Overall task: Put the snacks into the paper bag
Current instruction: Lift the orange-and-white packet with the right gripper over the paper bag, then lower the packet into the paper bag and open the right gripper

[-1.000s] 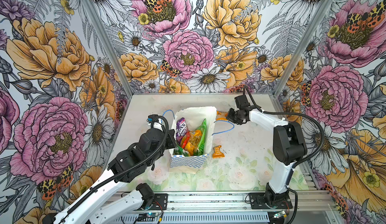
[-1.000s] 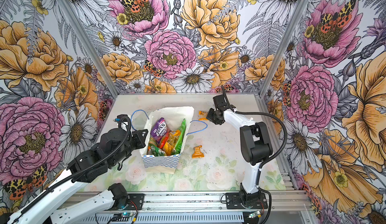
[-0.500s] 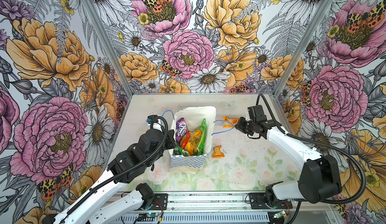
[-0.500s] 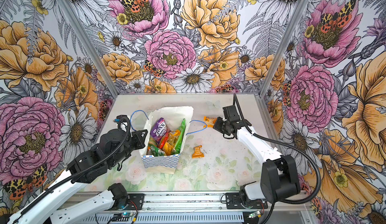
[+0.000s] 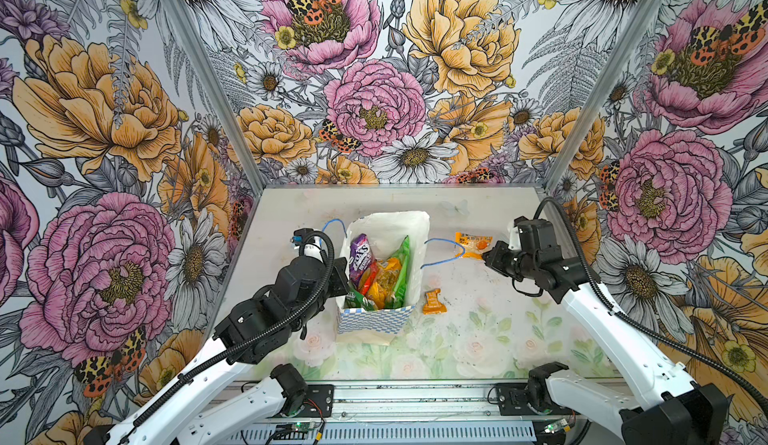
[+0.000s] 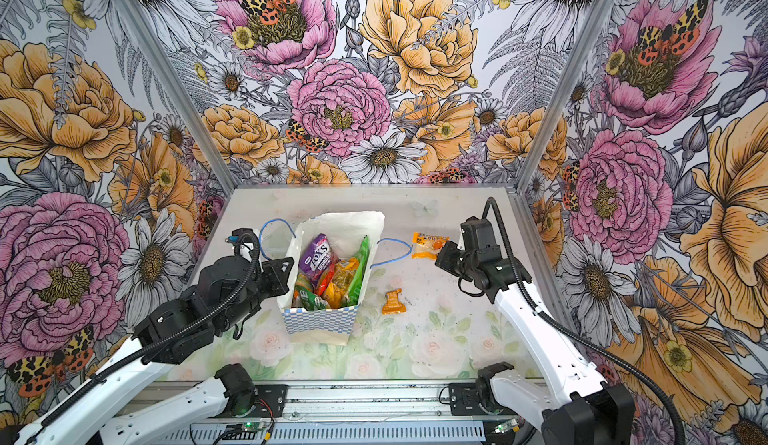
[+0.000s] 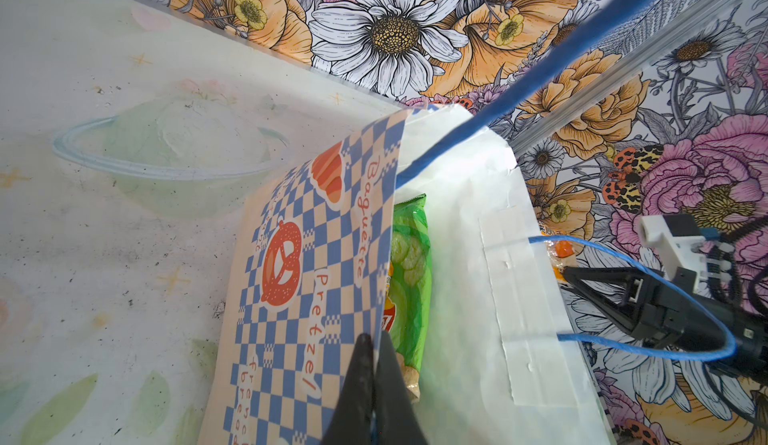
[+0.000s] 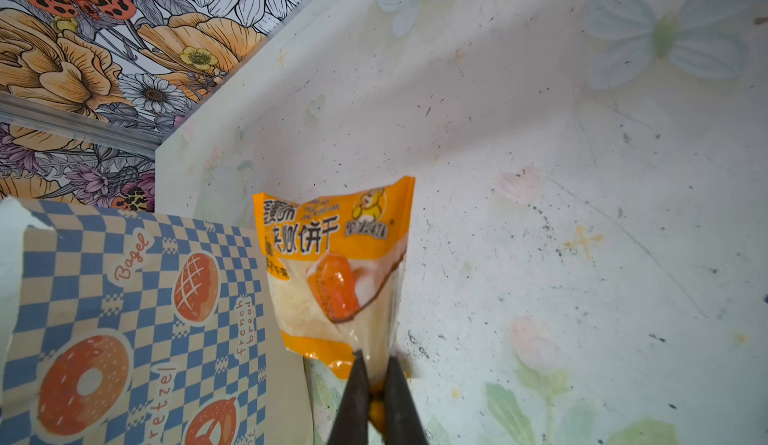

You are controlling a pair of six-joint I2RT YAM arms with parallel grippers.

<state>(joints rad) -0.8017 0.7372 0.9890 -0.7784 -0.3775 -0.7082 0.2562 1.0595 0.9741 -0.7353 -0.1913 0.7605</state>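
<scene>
Floral table (image 5: 478, 339): right fingers (image 8: 357, 401), clamping orange packet (image 8: 332, 256), retreated rightward; left fingers (image 7: 359, 389) pinch bag (image 7: 311, 256).

The blue-and-white checkered paper bag (image 5: 374, 323) stands open. Bright plastic snack packets (image 5: 380, 276) fill the near part of its mouth; the far part has room. The left hand (image 7: 372, 341) pinches the bag's left wall. Right of the bag loops a thin blue cord handle (image 5: 463, 251), with the right hand (image 5: 485, 256) and its orange-and-white plastic packet (image 5: 471, 242) just past it. A small orange sachet (image 5: 433, 302) lies there too. In front of the bag the table (image 5: 457, 351) is bare.
</scene>
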